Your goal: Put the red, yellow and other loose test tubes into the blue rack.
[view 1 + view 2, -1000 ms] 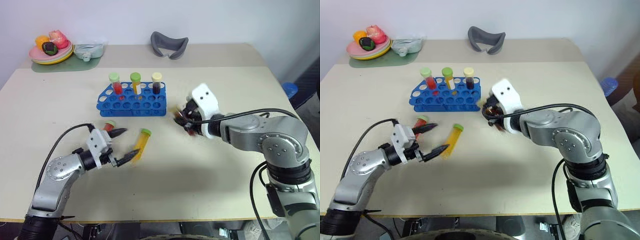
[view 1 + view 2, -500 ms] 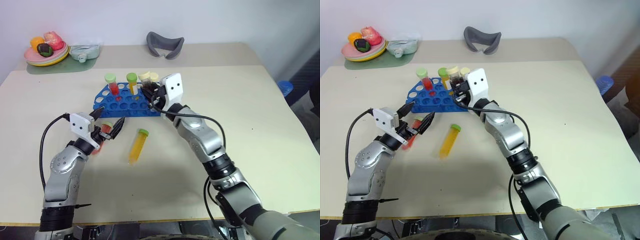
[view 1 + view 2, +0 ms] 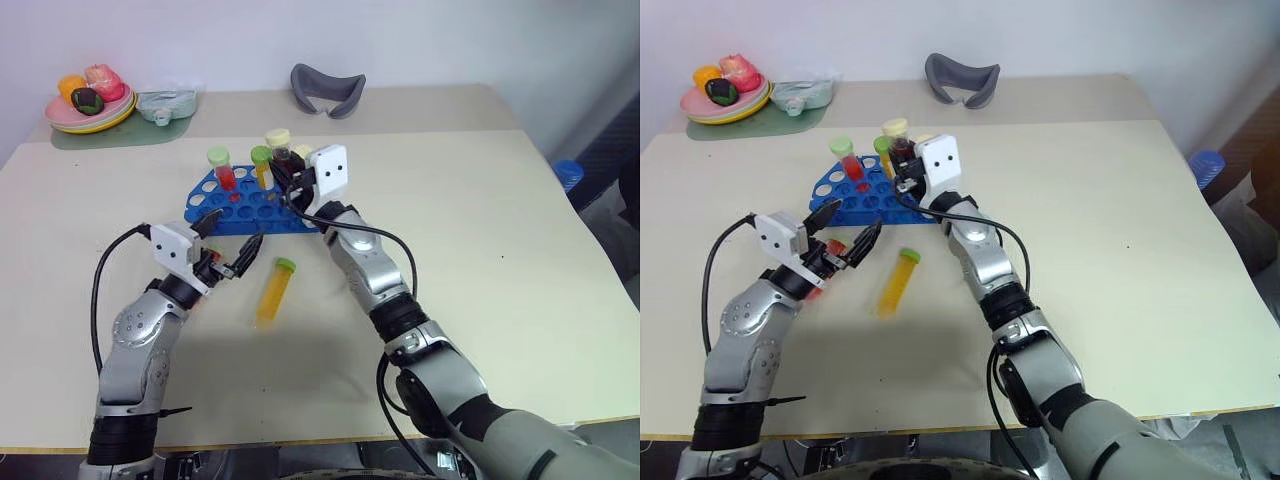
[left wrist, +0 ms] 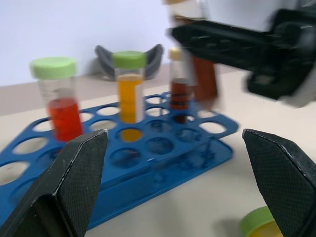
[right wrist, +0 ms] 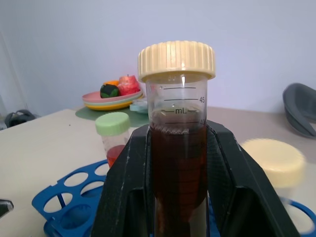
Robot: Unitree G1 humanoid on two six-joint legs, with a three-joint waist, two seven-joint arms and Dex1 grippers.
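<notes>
Brown tube [image 5: 177, 163] | light, stiff, slick; grip mid-barrel | right gripper [image 5: 178, 197] clamped on it | left gripper [image 3: 228, 244] spread, empty

Printed on the clear wall of the dark brown tube [image 5: 178, 163], just under its pale yellow cap: graduation lines, "45" beside an upper line, "mL" below it. Partly hidden digits lower down, unreadable. No other legible text anywhere.
</notes>
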